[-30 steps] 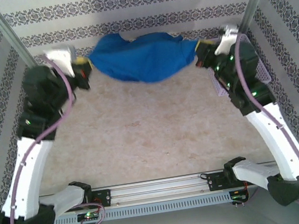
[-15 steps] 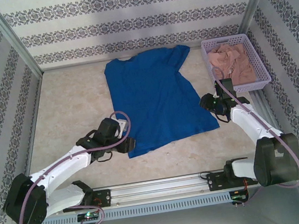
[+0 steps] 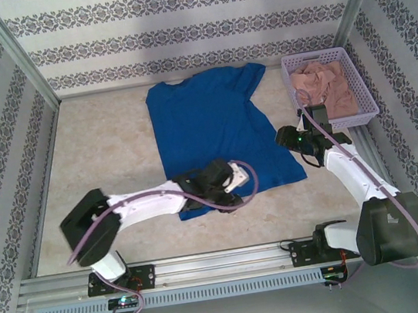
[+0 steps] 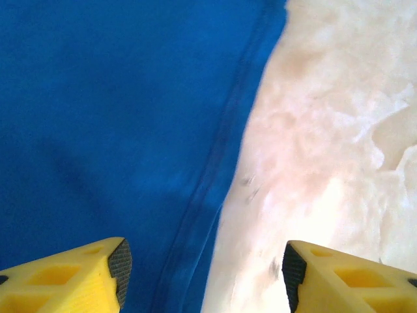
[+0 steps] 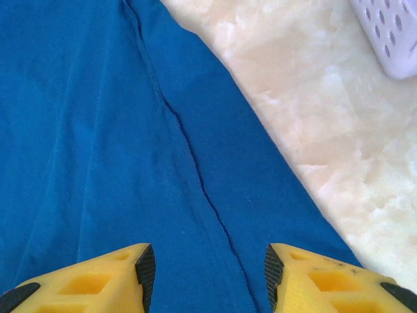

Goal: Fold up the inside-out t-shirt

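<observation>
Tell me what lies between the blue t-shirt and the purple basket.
Bare table, in the right wrist view, separates t-shirt and basket.

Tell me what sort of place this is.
Probably a robot test cell set up for laundry folding: patterned walls box in a table, the left arm and right arm are mounted on a metal rail, and a blue t-shirt lies flat near a basket of clothes.

Plain royal-blue t-shirt (image 3: 213, 132) with darker-blue seam lines. Mottled cream-beige table (image 3: 108, 155). Pale lilac basket (image 5: 391, 32), dotted with holes. Pinkish-beige garment (image 3: 327, 85). White walls (image 3: 174, 21) banded with dark-grey floral stripes. White-and-black arms (image 3: 146, 206), purple cables (image 3: 256, 181). Bright yellow fingers (image 4: 65, 277), black textured pads (image 4: 119, 267).
</observation>
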